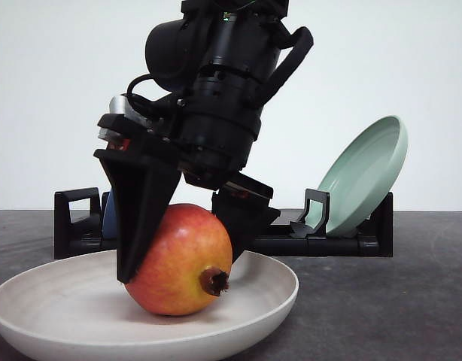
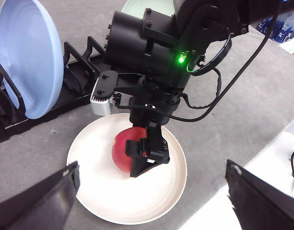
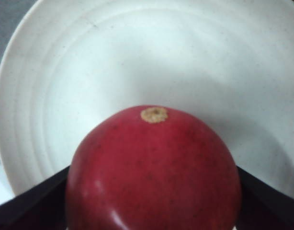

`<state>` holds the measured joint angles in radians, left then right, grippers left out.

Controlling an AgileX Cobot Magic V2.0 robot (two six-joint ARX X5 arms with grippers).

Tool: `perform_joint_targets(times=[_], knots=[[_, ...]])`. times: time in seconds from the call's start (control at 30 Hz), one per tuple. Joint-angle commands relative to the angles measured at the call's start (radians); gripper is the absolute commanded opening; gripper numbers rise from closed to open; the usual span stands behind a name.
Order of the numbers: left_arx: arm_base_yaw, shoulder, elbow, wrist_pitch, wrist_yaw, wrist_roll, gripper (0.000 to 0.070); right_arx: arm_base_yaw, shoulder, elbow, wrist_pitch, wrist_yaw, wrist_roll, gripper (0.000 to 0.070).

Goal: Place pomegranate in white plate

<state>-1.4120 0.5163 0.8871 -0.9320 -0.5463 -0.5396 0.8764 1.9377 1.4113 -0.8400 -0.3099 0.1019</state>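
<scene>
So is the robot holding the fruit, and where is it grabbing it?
Yes. The right pincer grips the pomegranate by its two opposite sides, as it sits in the white plate.

1. No text, label, brand, number or sign can be read in any view.
2. A blue item with pale markings (image 2: 286, 24) lies at the far edge of the left wrist view, too small and blurred to read.
</scene>
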Motion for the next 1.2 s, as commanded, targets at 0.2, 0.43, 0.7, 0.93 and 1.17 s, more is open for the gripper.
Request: perform_joint_targets(times=[0.2, 0.43, 0.7, 0.93, 1.17], knots=[[-0.015, 0.006, 0.015, 0.012, -0.005, -0.001, 0.0591, 0.010, 0.013, 0.036, -0.008, -0.007, 0.001, 0.0700], [-0.015, 0.006, 0.015, 0.012, -0.005, -0.001, 0.0591, -0.020, -0.085, 0.106, -0.099, -0.014, -0.026, 0.0700], [-0.015, 0.006, 0.015, 0.016, -0.005, -0.004, 0.0591, -0.105, -0.397, 0.108, -0.285, -0.003, -0.078, 0.0700], [-0.015, 0.006, 0.015, 0.063, -0.012, -0.001, 0.0591, -0.207, -0.710, 0.079, -0.389, -0.003, -0.085, 0.0700], [-0.015, 0.006, 0.015, 0.098, -0.017, 0.008, 0.0591, -0.239, -1.063, -0.096, -0.291, 0.005, -0.082, 0.0700]])
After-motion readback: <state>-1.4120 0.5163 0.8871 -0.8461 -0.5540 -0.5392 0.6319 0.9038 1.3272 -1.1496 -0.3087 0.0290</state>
